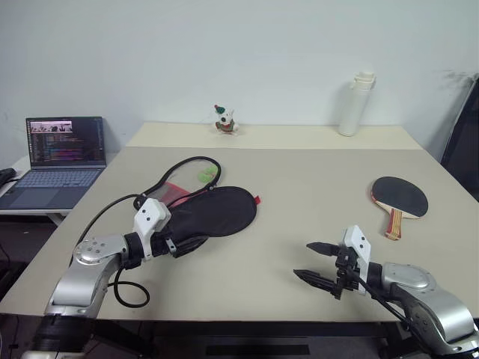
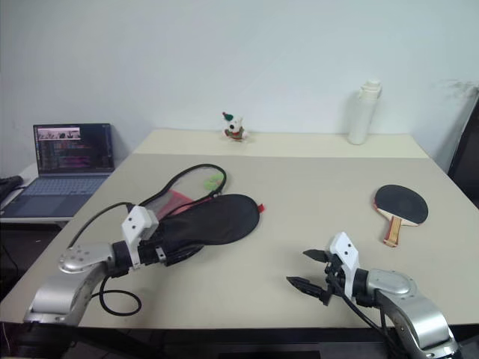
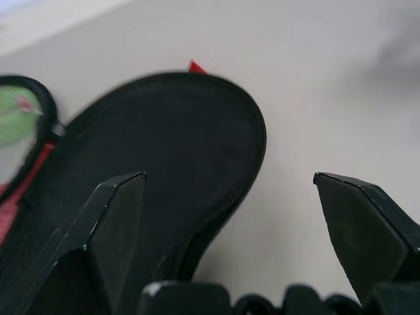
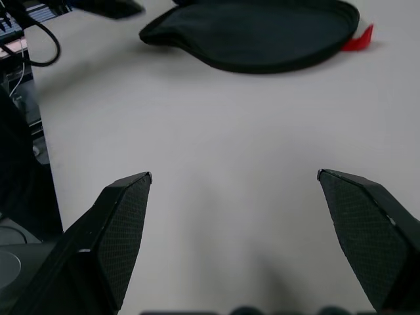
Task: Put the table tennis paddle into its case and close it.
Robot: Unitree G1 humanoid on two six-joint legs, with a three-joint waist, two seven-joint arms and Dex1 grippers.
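The black fabric case [image 1: 217,209] lies flat on the left half of the table, its zipper rim looping open toward the back over a red lining [image 1: 177,190] and a green tag [image 1: 207,174]. My left gripper [image 1: 182,244] is open at the case's near, narrow end. In the left wrist view one finger [image 3: 115,216] hovers over the black fabric [image 3: 177,144] and the other stands over bare table. The table tennis paddle [image 1: 400,197] rests black side up at the far right, wooden handle toward me. My right gripper [image 1: 314,262] is open and empty over bare table, well short of the paddle.
A white bottle [image 1: 358,105] and a small toy figure [image 1: 224,120] stand at the back of the table. An open laptop [image 1: 63,153] sits on a lower desk at the left. A black cable [image 1: 129,290] loops by my left arm near the front edge.
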